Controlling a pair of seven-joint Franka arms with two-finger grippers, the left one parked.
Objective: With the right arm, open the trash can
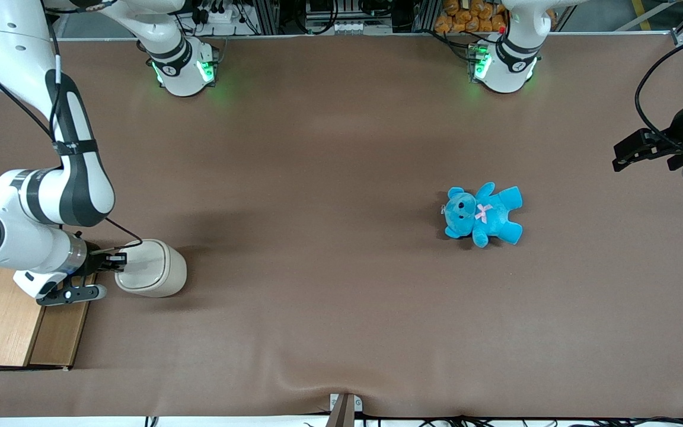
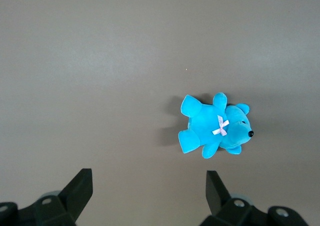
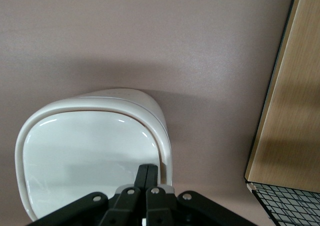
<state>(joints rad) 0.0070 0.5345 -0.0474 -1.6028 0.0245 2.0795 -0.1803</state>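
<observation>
- Pressing on the lid is the step we are doing now: our gripper (image 3: 146, 178) is sitting over the trash can (image 1: 153, 268), at the edge of its flat lid (image 3: 90, 156) on the side toward the wooden box (image 1: 3, 317).
- We are keeping the fingers (image 3: 148, 175) together, holding nothing, so they are working as one narrow tip.
- The trash can is standing on the brown table (image 1: 329, 148) at the working arm's end, just beside the wooden box.
- We are judging that the push should go straight down near the lid's edge, slowly, so that the lid is tilting and the light bin is not sliding or tipping.
- The box with its wire mesh (image 3: 292, 203) is lying close to the wrist, so we are leaving little sideways motion there.
- Toward the blue teddy bear (image 1: 482, 214), which is lying well apart, the table is giving us wide room.
</observation>
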